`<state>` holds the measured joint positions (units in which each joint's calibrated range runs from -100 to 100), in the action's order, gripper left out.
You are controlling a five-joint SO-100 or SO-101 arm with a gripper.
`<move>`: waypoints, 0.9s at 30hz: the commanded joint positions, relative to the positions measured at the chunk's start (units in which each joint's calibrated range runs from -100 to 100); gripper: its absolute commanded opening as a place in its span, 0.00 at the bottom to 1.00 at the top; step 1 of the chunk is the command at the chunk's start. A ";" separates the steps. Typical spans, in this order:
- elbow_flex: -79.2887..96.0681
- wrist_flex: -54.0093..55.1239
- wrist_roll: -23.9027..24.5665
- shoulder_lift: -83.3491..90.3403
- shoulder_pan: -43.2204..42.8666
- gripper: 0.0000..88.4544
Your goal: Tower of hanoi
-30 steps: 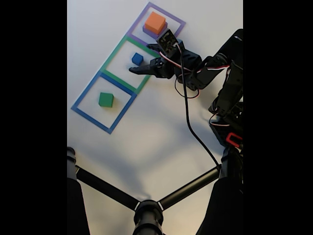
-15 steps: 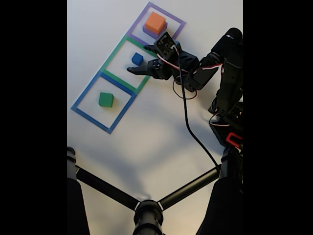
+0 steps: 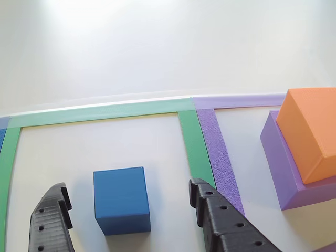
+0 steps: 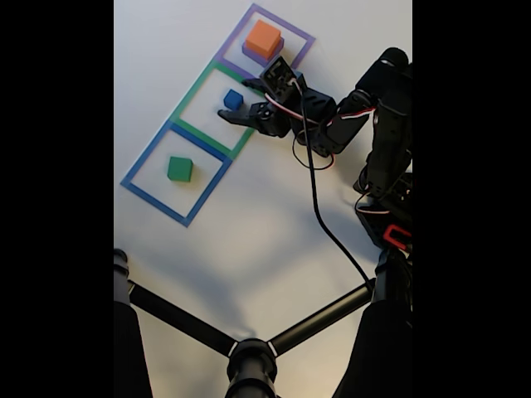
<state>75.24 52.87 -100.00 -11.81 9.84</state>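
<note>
The small blue cube [image 3: 121, 199] [image 4: 233, 99] sits inside the green tape square. My gripper [image 3: 126, 188] [image 4: 234, 100] is open, with one black finger [image 3: 52, 220] on the cube's left and the other finger [image 3: 220, 220] on its right; neither touches it. An orange block [image 3: 312, 131] [image 4: 263, 37] rests on the flat purple block [image 3: 281, 168] [image 4: 250, 51] inside the purple tape square. The green block [image 4: 179, 169] stands alone in the blue tape square.
Three tape squares run diagonally on the white table: purple [image 4: 300, 35], green [image 4: 189, 89], blue [image 4: 149, 149]. The arm's base [image 4: 390, 174] and its cable [image 4: 319, 207] are at the right. A black tripod [image 4: 249, 352] spans the bottom.
The gripper has slid a little down and left, so its fingers now straddle the blue cube. The blocks have not moved.
</note>
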 commanded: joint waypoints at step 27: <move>-0.68 2.53 0.00 -0.13 -1.33 0.06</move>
<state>75.15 53.83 -99.25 -12.15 9.64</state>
